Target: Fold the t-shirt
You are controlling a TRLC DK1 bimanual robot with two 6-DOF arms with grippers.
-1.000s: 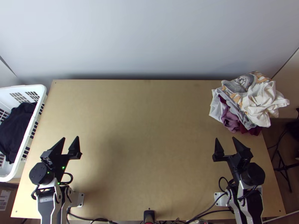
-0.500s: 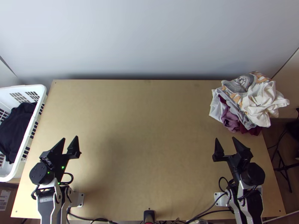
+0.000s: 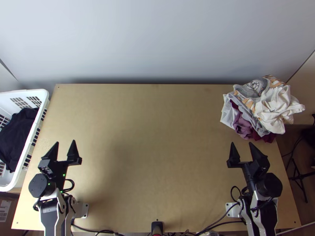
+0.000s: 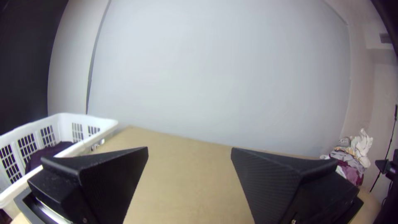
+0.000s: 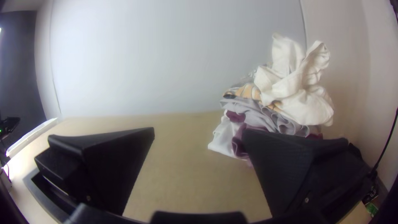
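Gaping wide: left pincer (image 3: 65, 141), right pincer (image 3: 241, 143)

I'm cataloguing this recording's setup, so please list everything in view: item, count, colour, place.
Table: one, light wood, centre
Clothes pile: one, white, grey, purple, dark red, table's far right corner
Basket: one, white, table's left edge
Cloth: dark, bunched in basket
Wall: pale grey, behind table
Cables: several, black, near edge
Left gripper: one, black, open, near left
Right gripper: one, black, open, near right
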